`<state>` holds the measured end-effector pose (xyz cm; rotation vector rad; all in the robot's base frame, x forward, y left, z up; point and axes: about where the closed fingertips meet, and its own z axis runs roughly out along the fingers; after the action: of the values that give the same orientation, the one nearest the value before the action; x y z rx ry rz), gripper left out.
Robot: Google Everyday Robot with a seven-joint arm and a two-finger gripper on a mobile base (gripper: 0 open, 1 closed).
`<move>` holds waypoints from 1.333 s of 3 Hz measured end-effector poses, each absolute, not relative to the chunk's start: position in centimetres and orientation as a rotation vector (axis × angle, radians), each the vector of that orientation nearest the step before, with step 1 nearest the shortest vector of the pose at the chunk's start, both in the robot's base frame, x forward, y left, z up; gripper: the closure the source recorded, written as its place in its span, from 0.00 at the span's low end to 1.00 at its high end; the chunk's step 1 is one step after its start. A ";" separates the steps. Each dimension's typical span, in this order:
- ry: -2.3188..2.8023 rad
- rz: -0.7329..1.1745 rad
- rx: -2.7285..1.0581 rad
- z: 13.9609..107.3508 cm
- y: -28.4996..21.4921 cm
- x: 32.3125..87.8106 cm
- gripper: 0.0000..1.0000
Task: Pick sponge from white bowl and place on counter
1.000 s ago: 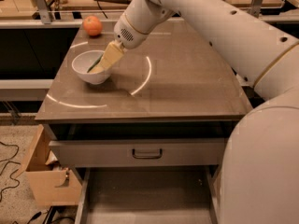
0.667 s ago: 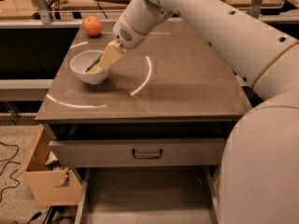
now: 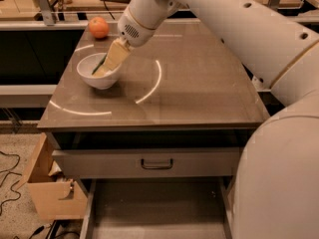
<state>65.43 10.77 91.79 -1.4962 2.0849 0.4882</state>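
Sponge leaning tilted inside the white bowl, left rear of the table, we see the jaws dipping into the bowl, we cannot tell their grip, orange behind, drawer below

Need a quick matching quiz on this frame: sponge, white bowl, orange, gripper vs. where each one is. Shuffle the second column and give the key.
Things:
1. sponge
2. white bowl
3. orange
4. gripper

Places:
A. far left corner of the counter
B. reaching down into the bowl from the upper right
C. inside the bowl, green face showing
D. left part of the counter, nearer the camera than the orange

Pairs: 1-C, 2-D, 3-A, 4-B
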 end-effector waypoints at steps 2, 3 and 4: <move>2.068 0.322 -1.525 96.9 9.8 65.1 1.00; 2.034 0.324 -1.511 98.4 8.2 65.0 1.00; 1.981 0.375 -1.466 99.5 5.3 64.9 1.00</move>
<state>64.86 5.35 99.49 -1.4663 1.9810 0.3753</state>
